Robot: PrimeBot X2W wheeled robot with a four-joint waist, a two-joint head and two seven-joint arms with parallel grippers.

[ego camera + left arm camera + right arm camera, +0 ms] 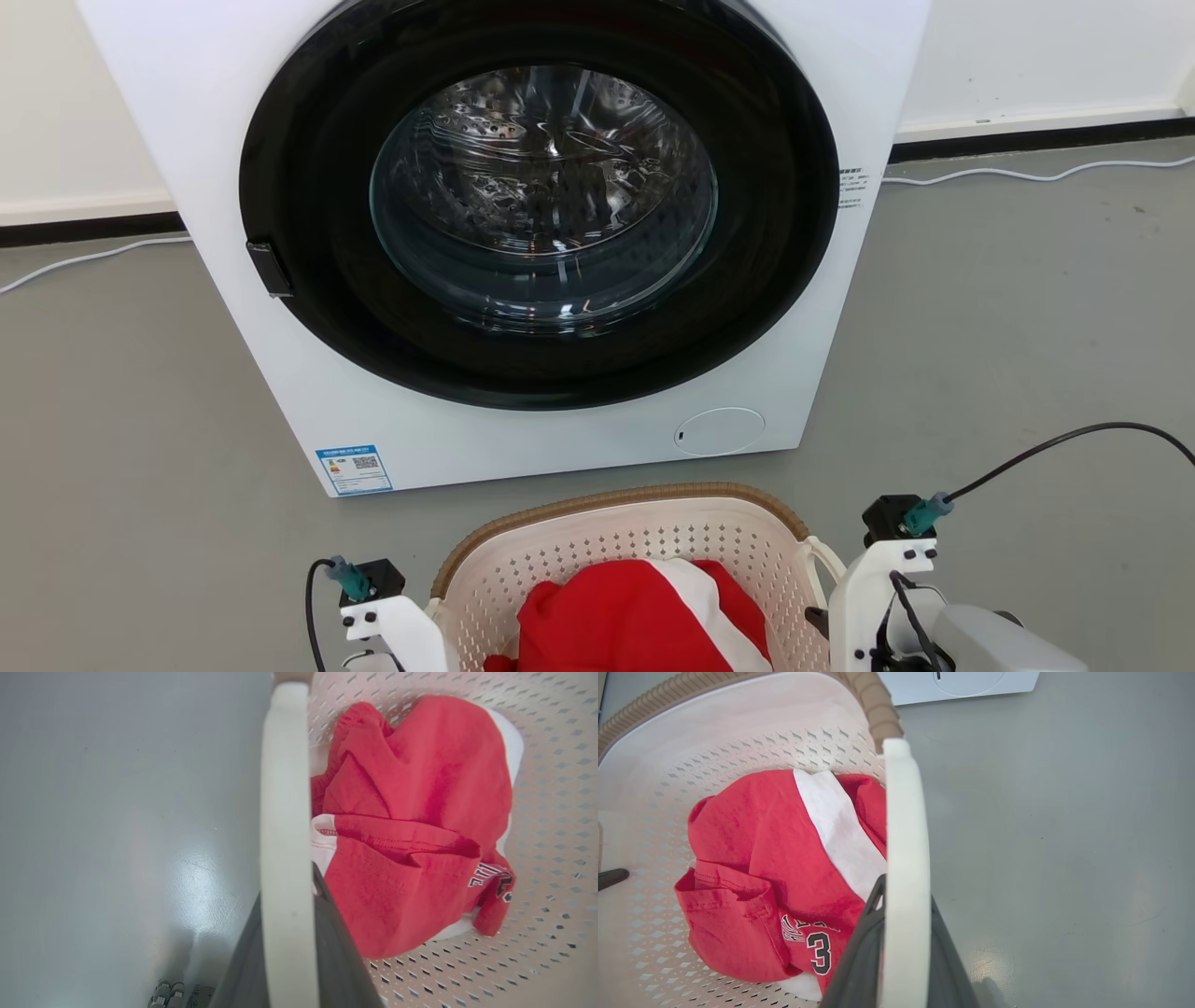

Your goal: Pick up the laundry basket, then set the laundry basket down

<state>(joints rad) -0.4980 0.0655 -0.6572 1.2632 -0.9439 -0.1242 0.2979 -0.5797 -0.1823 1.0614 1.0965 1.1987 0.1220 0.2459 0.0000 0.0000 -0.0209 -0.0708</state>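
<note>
The laundry basket (pixel 616 537), cream perforated plastic with a tan woven rim, sits at the bottom centre of the head view between my two wrists. A red and white jersey (pixel 635 616) lies inside it. In the left wrist view my left gripper (pixel 289 942) is shut on the basket's white loop handle (pixel 285 812), one dark finger on each side. My right gripper (pixel 903 938) is shut the same way on the other white handle (pixel 906 821). The jersey (pixel 761 858) shows a number 3. Whether the basket touches the floor I cannot tell.
A big white washing machine (pixel 822 308) with a round dark glass door (pixel 541 205) stands on the grey floor just beyond the basket. White cables (pixel 1027 175) run along the wall behind it. Open floor (pixel 1008 355) lies to both sides.
</note>
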